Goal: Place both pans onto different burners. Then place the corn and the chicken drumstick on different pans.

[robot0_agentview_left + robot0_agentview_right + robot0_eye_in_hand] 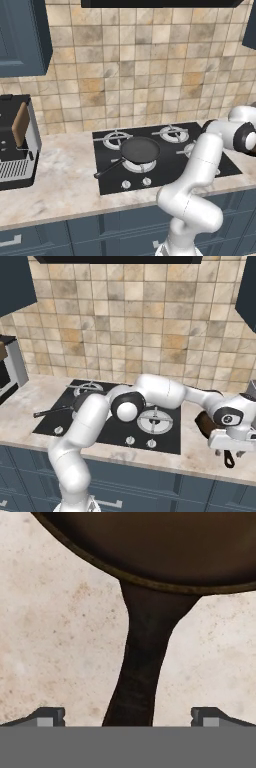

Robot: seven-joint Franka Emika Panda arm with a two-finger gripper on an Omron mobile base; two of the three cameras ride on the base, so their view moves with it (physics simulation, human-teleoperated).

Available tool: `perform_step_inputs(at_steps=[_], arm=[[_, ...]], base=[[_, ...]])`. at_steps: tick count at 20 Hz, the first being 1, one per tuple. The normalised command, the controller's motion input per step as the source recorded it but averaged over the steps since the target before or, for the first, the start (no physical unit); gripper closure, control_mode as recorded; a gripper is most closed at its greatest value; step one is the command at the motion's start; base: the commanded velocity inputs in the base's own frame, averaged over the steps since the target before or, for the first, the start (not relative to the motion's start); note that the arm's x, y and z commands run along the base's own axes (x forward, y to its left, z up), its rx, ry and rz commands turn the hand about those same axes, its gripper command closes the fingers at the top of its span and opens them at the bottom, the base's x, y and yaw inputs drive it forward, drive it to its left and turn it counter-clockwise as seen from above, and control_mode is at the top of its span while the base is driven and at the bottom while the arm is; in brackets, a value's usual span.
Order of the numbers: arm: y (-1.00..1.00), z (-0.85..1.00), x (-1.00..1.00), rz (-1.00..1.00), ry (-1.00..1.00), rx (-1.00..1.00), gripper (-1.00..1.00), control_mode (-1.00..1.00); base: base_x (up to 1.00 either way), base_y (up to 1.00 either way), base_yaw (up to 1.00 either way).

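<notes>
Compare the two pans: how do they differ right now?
Place: the dark grey-black pan sits on a front burner of the cooktop; the reddish-brown pan lies on the bare counter right of it.
Gripper: the open gripper straddles the reddish-brown pan's handle; nothing is near the grey-black pan.
Shared: round, shallow, long dark handles.

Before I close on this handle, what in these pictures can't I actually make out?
- Brown pan: in the hand view its bowl runs off the top edge; in the right base view the hand covers most of it.
- Handle: its end drops below the hand view's bottom edge, between the open gripper fingertips; contact can't be judged.
- Front right burner: the arm hides it in the left base view.
- Cooktop knobs: too small to read.
</notes>
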Motion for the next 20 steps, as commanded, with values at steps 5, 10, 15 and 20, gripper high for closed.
perform_step_inputs(at_steps=[5, 10, 15, 20], arm=[[0.0, -0.13, 0.0, 0.0, 0.0, 0.0, -1.0, -1.0], [0.0, -0.08, 0.0, 0.0, 0.0, 0.0, -1.0, -1.0], [0.0, -0.04, 0.0, 0.0, 0.0, 0.0, -1.0, -1.0], [0.0, -0.04, 0.0, 0.0, 0.0, 0.0, 1.0, -1.0]], base=[[0.0, 0.0, 0.0], [0.0, 0.0, 0.0], [0.0, 0.0, 0.0], [0.0, 0.0, 0.0]])
